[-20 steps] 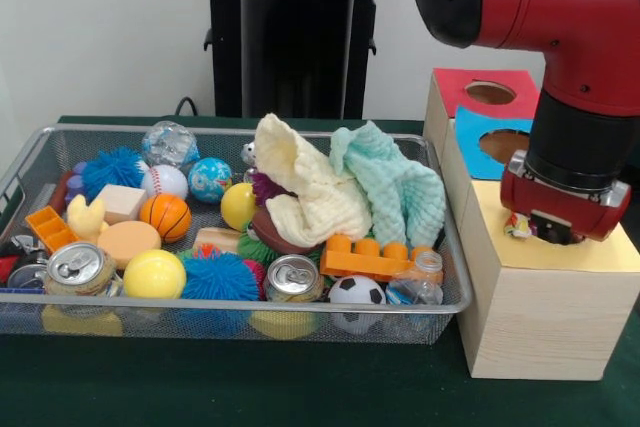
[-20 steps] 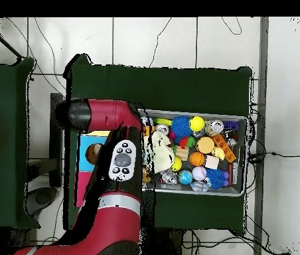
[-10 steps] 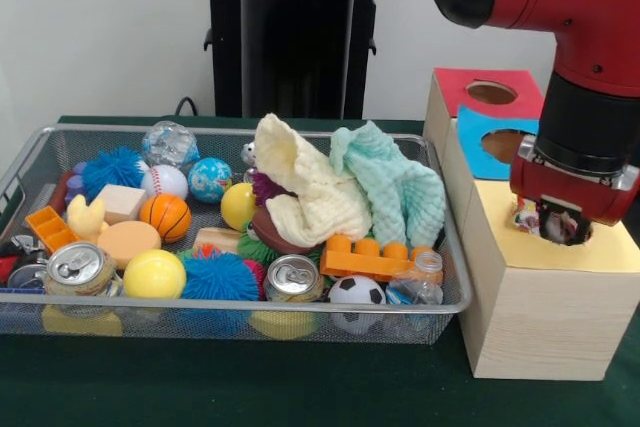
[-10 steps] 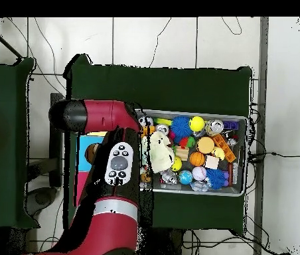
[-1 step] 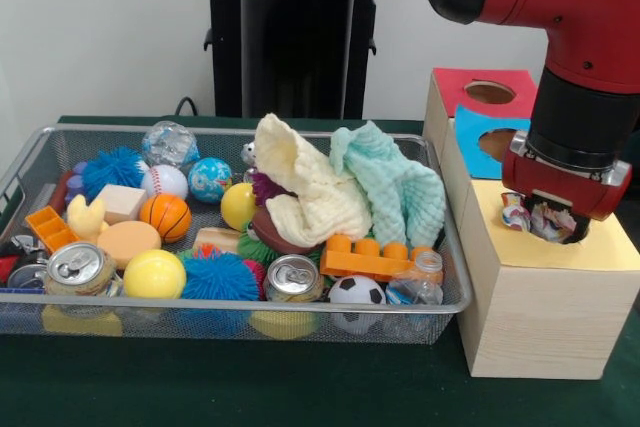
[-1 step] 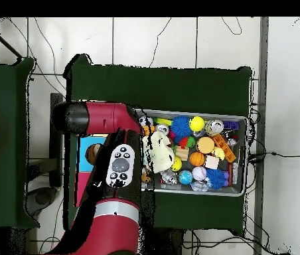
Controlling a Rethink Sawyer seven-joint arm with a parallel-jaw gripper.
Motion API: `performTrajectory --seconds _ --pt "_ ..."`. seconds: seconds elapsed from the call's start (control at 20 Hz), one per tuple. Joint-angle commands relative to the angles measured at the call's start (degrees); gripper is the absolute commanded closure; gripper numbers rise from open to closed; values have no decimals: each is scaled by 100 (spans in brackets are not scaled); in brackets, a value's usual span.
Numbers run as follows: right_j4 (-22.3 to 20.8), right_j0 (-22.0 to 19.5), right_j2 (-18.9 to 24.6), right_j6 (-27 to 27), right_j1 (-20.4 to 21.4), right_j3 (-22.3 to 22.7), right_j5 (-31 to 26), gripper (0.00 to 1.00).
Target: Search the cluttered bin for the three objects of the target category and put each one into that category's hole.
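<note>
My gripper (image 5: 538,219) hangs just over the yellow top of the wooden box (image 5: 600,252), at its dark hole. It is shut on a crumpled white and colourful wrapper (image 5: 518,213) that shows below the red wrist. The wire bin (image 5: 230,131) to the left holds two drink cans (image 5: 80,265) (image 5: 293,277), balls, blocks and two cloths. In the overhead view the arm (image 6: 116,166) covers the boxes and hides the gripper; the bin (image 6: 240,159) lies to its right.
Behind the yellow section are a blue-topped (image 5: 478,139) and a red-topped section (image 5: 458,87), each with a round hole. A pale yellow cloth (image 5: 305,192) and a mint cloth (image 5: 395,187) are heaped at the bin's right end, next to the box.
The gripper has risen a little above the yellow top, carrying the crumpled wrapper with it. The bin's contents have not moved.
</note>
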State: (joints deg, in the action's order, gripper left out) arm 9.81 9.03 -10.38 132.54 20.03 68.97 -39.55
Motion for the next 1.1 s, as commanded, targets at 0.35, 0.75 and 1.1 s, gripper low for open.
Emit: performTrajectory --seconds 0.35,0.75,1.1 --pt "238 -164 268 853 77 569 -588 0" --pt "240 -178 248 670 721 797 -812 0" --pt "142 -248 250 503 748 771 -1117 0"
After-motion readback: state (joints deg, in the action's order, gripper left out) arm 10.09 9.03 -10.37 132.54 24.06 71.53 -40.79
